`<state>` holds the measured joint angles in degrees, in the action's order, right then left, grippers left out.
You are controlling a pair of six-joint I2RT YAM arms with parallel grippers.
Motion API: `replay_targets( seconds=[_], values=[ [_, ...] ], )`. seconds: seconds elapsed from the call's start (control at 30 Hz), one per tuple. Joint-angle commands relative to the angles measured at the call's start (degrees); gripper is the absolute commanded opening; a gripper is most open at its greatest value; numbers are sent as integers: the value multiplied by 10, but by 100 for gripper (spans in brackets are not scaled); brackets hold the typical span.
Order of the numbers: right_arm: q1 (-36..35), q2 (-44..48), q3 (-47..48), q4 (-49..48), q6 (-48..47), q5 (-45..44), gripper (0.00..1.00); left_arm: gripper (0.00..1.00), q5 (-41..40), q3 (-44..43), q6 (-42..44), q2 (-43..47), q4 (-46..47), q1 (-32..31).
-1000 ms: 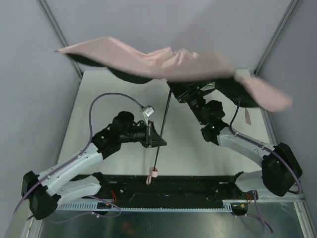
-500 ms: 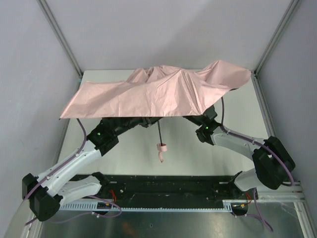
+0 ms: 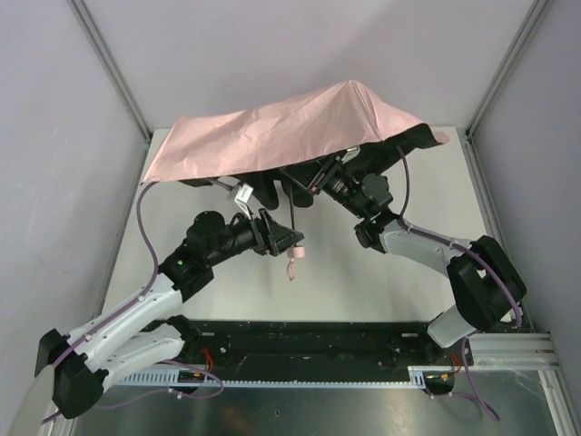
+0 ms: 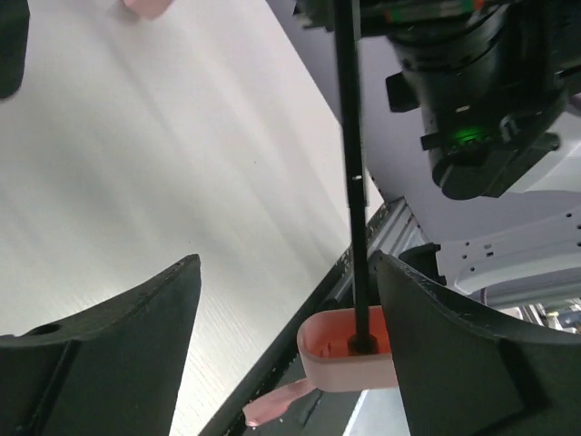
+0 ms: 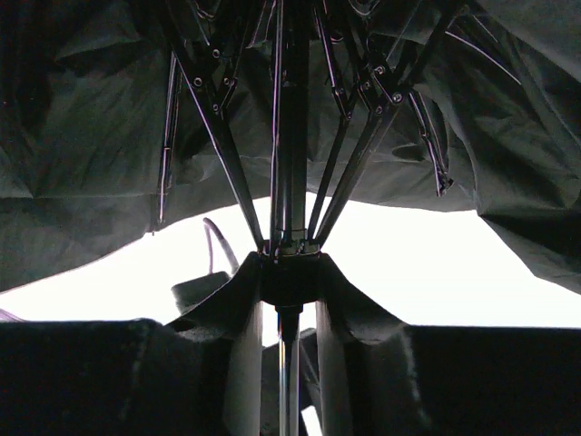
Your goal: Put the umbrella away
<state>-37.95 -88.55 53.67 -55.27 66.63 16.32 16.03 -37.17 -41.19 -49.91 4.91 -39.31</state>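
Note:
The umbrella's pale pink canopy [image 3: 290, 136] is spread over the far half of the table, with its dark underside [image 5: 100, 154] and metal ribs [image 5: 213, 136] filling the right wrist view. Its black shaft [image 4: 349, 136] runs down to the small pink handle [image 4: 349, 361], and the strap [image 4: 277, 413] dangles below. My left gripper [image 3: 283, 239] is open, the shaft and handle standing between its fingers [image 4: 118, 354], close against the right one. My right gripper [image 5: 290, 300] is shut on the black collar [image 5: 290, 272] at the foot of the ribs, mostly hidden under the canopy in the top view.
The white table [image 3: 363, 282] lies between grey walls, with metal frame posts [image 3: 113, 73] at the back corners. A black rail [image 3: 309, 336] with both arm bases runs along the near edge. The right arm [image 3: 427, 250] reaches in from the right.
My left gripper has opened around the shaft. The shaft has shortened, bringing the handle up from the near rail. The canopy has settled back toward the far wall.

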Motion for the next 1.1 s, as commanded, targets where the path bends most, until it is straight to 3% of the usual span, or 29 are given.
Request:
replay_targets(
  seconds=[0.0, 0.07, 0.17, 0.23, 0.27, 0.5, 0.77, 0.8, 0.97, 1.07],
  values=[
    [-17, 21, 35, -45, -34, -20, 0, 81, 28, 4, -7, -17, 40, -6],
    [-26, 28, 34, -30, -49, -23, 0, 74, 31, -1, -6, -28, 44, -9],
    [-40, 51, 22, 8, -74, -34, 0, 40, 20, -9, 4, -37, 46, -11],
    [-47, 71, -5, 20, -77, -45, 0, 12, -12, -14, 10, -28, 34, -11],
    [-51, 80, -20, 27, -74, -49, 0, 6, -31, -18, 12, -22, 30, -11],
    [-99, 98, -141, -11, -39, -81, 0, 0, -69, -88, 49, -20, 15, -8],
    [-85, 79, -144, -59, -25, -68, 0, 0, -36, -85, 32, -38, 18, -10],
    [-74, 80, -139, -60, -26, -63, 0, 5, -27, -75, 32, -35, 18, -11],
    [6, 67, -91, -63, -48, -28, 0, 63, 11, 18, 37, 4, 14, -15],
    [54, 25, -26, -63, -91, 13, 0, 85, 35, 60, 36, 40, -20, -14]
  ],
)
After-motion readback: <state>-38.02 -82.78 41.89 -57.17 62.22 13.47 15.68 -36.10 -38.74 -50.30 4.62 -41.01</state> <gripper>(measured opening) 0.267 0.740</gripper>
